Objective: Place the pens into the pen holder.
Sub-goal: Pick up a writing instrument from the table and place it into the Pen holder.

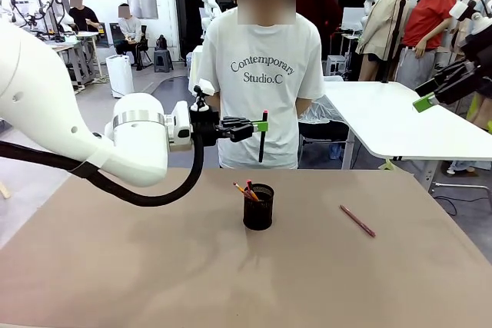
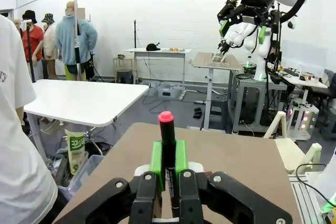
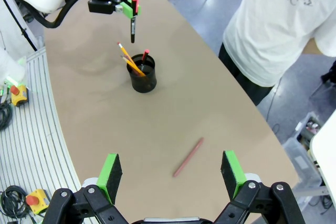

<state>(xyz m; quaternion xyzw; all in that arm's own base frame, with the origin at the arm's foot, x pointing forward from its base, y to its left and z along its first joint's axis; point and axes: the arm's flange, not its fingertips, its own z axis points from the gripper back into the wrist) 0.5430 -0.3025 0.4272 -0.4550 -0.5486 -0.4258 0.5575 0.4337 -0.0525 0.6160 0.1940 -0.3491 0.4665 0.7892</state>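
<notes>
Gripper check, seen from beside the table [image 1: 115,266]. The left gripper [image 1: 262,124] is pinched on the black pen [image 1: 262,142] near its upper red end. The pen hangs upright with its lower tip above the pen holder [image 1: 258,209], a little off the opening as far as I can judge, and not yet inside.

The pen holder stands near the middle of the table, well in from every edge. A yellow pencil [image 1: 239,188] and a red-tipped stick [image 1: 248,185] lean in it. To its right, toward the table's right edge, the pinkish-red pen [image 1: 357,220] lies flat and alone. The right gripper [image 3: 170,174] hangs high over that side, fingers spread wide, holding nothing.

Handling, by my estimate: the pens are light, stiff and smooth-barrelled, so they may twist in the pads. Take the lying pen at mid-barrel, across its length. The mesh holder looks light, and a tip striking its rim could topple it.
</notes>
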